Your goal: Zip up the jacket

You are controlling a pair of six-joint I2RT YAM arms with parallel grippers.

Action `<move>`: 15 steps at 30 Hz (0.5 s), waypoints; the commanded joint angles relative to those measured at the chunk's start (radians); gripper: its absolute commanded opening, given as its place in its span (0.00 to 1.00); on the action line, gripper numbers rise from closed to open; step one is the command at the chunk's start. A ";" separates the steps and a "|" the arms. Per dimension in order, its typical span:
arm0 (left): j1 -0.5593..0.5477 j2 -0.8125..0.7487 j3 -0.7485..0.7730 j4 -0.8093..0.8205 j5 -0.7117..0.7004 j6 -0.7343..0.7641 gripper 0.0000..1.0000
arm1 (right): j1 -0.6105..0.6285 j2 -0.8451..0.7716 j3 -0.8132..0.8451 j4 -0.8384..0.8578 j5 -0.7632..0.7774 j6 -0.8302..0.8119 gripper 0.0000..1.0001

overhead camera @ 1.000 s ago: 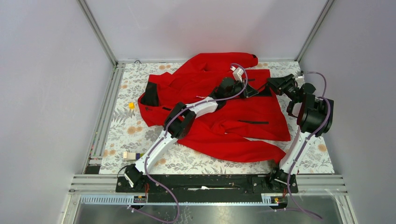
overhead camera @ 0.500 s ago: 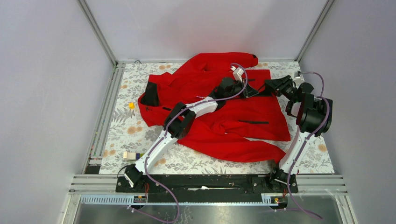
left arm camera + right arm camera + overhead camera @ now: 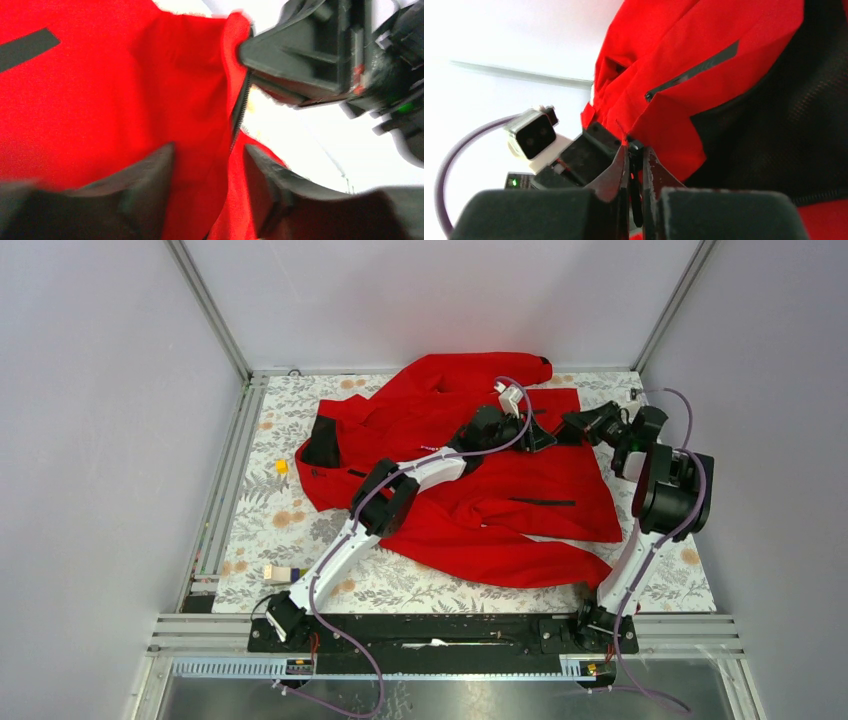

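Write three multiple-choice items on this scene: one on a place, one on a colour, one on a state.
1. The small yellow block lies:
A) on the floral table cover, left of the bright red long-sleeved jacket
B) on top of the jacket
C) at the cover's far right corner

2. The jacket's inner collar lining is:
A) white
B) black
C) yellow

3. The right gripper has its fingers:
A) spread wide apart
B) almost closed on the jacket's edge
C) out of every view

Answers:
1 A, the top view shows the block on the cover, apart from the jacket.
2 B, the collar patch is plainly black against the red.
3 B, the right wrist view shows only a slit between the fingers, with red fabric at their tips.
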 commanded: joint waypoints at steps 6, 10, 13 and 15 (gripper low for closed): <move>0.001 -0.279 -0.234 0.027 -0.151 0.297 0.96 | 0.032 -0.252 0.211 -0.879 0.500 -0.277 0.00; -0.044 -0.374 -0.362 0.157 -0.226 0.504 0.99 | 0.056 -0.283 0.241 -0.985 0.596 -0.236 0.00; -0.092 -0.417 -0.424 0.222 -0.276 0.701 0.99 | 0.081 -0.301 0.254 -1.011 0.650 -0.218 0.00; -0.117 -0.433 -0.470 0.289 -0.265 0.824 0.99 | 0.090 -0.308 0.256 -1.009 0.646 -0.205 0.00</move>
